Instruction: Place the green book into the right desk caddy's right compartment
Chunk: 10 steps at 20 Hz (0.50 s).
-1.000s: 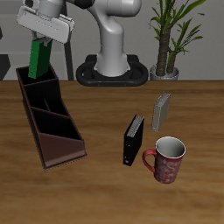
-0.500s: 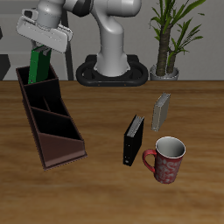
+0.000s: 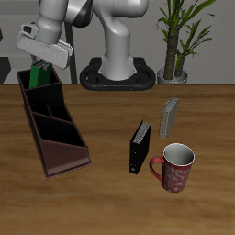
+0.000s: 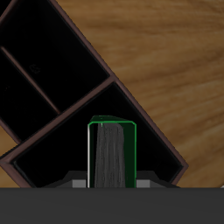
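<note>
My gripper (image 3: 39, 64) is shut on the green book (image 3: 37, 77) and holds it upright, slightly tilted, over the tall back end of the right desk caddy (image 3: 57, 151). The book's lower end is down between the walls of the compartment at that end. In the wrist view the green book (image 4: 112, 156) shows its pale grey page edges, directly over that dark end compartment, framed by the caddy's maroon wall (image 4: 133, 98). My gripper (image 4: 112, 183) is only just visible at the frame's edge. The other compartments look empty.
A black book (image 3: 139, 147) and a grey book (image 3: 169, 117) stand upright mid-table. A red patterned mug (image 3: 174, 167) sits near the front. A potted plant (image 3: 174, 41) and the robot's base (image 3: 116, 72) stand at the back.
My gripper has moved mainly straight down at the caddy's tall end, tilting a little. The green book has gone with it, down into the end compartment.
</note>
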### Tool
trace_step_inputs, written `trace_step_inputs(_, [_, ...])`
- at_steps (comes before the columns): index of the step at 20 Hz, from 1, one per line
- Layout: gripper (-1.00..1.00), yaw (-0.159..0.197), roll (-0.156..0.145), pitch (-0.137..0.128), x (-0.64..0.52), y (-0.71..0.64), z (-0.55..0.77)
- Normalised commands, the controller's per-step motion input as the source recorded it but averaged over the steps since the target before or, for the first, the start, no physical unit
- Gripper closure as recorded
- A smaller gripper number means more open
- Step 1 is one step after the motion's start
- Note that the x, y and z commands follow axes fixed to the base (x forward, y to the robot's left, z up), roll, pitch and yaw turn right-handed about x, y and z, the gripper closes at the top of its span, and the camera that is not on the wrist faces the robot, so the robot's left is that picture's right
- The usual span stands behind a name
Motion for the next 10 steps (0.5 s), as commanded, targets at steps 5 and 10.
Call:
trace_step_inputs(5, [1.0, 0.003, -0.004, 0.032, 0.11, -0.03, -0.21])
trace_step_inputs(10, [-1.0, -0.045, -0.031, 0.053, 0.01, -0.06, -0.16])
